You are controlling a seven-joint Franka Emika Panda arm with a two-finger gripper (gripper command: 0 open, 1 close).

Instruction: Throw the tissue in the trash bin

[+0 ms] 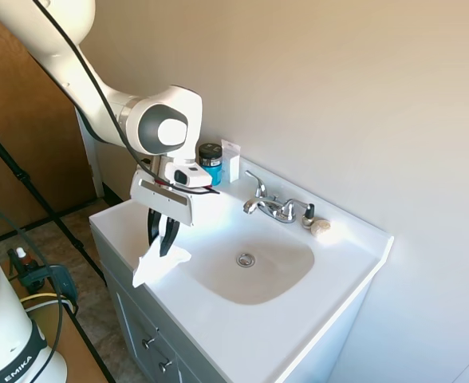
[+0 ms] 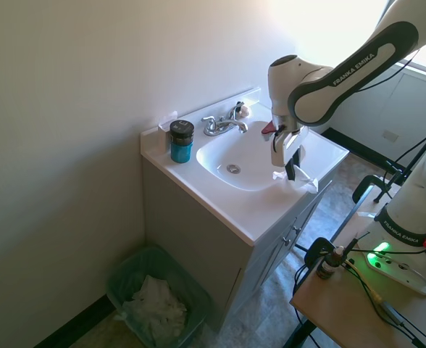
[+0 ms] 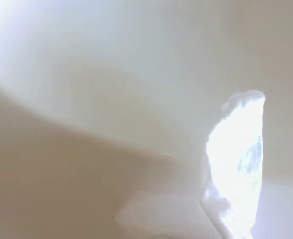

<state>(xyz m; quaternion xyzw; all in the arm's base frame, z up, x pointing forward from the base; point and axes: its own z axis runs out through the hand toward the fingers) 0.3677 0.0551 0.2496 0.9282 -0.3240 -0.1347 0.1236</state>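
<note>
gripper (image 1: pixel 163 243) fingers pinched together on the crumpled white paper tissue (image 1: pixel 156 264), at the front edge of the white sink top (image 1: pixel 242 335). from the other side, the green trash bin (image 2: pixel 130 272) sits on the floor below the sink top. wrist view shows the bright tissue (image 3: pixel 236 164).

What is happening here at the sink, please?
A white robot arm has its claw shut on a tissue at the front edge of the sink counter. The tissue lies on the counter between the claw's fingers, just over the edge. The trash bin stands on the floor beside the cabinet, with crumpled paper already in it. The tissue is not thrown away yet.
</note>
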